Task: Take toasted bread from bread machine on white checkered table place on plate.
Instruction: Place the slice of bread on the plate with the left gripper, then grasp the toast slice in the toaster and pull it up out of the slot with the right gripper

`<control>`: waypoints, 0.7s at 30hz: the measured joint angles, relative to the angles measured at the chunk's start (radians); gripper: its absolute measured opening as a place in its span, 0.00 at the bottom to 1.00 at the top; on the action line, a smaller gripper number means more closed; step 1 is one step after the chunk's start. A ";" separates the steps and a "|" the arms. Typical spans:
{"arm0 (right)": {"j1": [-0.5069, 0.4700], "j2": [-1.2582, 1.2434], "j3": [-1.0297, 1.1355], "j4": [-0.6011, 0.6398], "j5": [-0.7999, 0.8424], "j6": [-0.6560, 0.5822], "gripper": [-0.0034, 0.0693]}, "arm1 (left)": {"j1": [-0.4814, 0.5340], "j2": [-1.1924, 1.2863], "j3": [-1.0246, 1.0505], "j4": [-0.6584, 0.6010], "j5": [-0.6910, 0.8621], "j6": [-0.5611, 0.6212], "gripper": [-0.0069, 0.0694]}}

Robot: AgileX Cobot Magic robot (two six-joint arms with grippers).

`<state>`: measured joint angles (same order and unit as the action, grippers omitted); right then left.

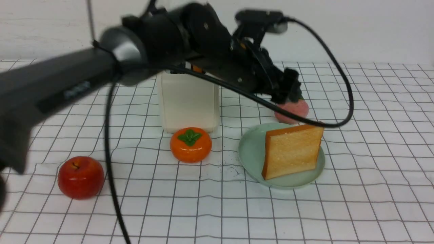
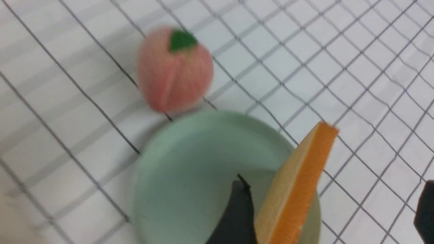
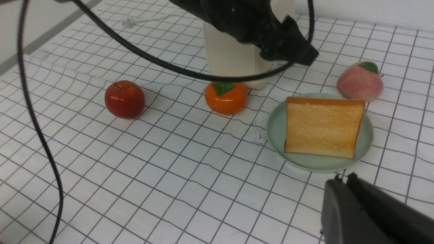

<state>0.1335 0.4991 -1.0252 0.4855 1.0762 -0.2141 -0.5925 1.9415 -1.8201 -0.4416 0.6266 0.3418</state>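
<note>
One slice of toasted bread point(image 1: 291, 150) stands tilted on its edge in the mint-green plate point(image 1: 249, 149) on the white checkered table point(image 1: 373, 169). My left gripper point(image 1: 288, 89) is open and empty above and behind the plate, clear of the slice. In the left wrist view the slice point(image 2: 298, 189) sits between the wide-apart fingers of the gripper point(image 2: 330, 217), over the plate point(image 2: 190, 176). The cream bread machine point(image 1: 188, 101) stands behind; my left arm hides its top. My right gripper point(image 3: 342, 178) is shut and empty high up, well in front of the plate point(image 3: 276, 128); the slice point(image 3: 322, 127) faces it.
A red apple point(image 1: 80, 177) lies front left. An orange persimmon point(image 1: 190, 144) sits against the toaster's front. A pink peach point(image 1: 293, 110) sits just behind the plate, under the left gripper. The left arm's black cable point(image 1: 108, 152) hangs down to the cloth.
</note>
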 joint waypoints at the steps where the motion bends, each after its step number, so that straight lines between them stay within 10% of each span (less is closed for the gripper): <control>1: 0.000 0.000 0.000 -0.006 0.000 0.008 0.08 | 0.000 -0.040 0.000 0.043 0.001 -0.005 0.85; 4: 0.000 0.003 0.000 -0.012 0.000 0.014 0.08 | 0.000 -0.086 0.000 0.105 0.002 -0.034 0.73; 10: 0.000 0.047 0.000 -0.022 0.001 0.023 0.09 | 0.000 -0.198 0.000 0.328 0.102 -0.204 0.11; 21: 0.001 0.325 -0.005 -0.004 0.015 0.052 0.09 | 0.000 -0.640 0.342 0.579 0.226 -0.514 0.07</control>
<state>0.1346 0.8241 -1.0299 0.4814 1.0910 -0.1626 -0.5926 1.3014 -1.4778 0.1377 0.8530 -0.1724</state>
